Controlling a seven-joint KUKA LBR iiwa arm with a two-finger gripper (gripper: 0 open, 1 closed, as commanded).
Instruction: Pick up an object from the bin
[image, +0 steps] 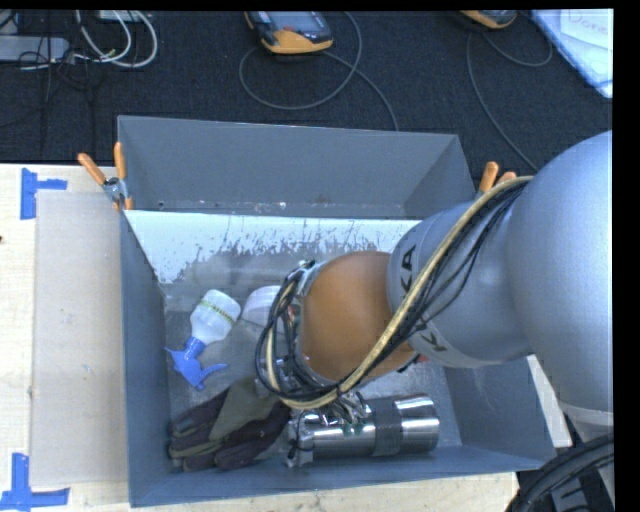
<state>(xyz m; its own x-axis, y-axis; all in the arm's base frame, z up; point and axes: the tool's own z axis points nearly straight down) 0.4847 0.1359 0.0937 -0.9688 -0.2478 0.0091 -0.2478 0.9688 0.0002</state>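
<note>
My gripper is low at the bin's front, its metal body showing just under the orange wrist cover. It sits at the left end of a silver metal cylinder with a dark band, which lies on its side along the front wall. Whether the cylinder is gripped is hidden. A pair of dark gloves lies crumpled right beside the gripper on its left.
A clear spray bottle with a blue trigger lies at the bin's left, with a white rounded thing beside it, partly behind the arm. The arm and its cables cover the bin's middle and right.
</note>
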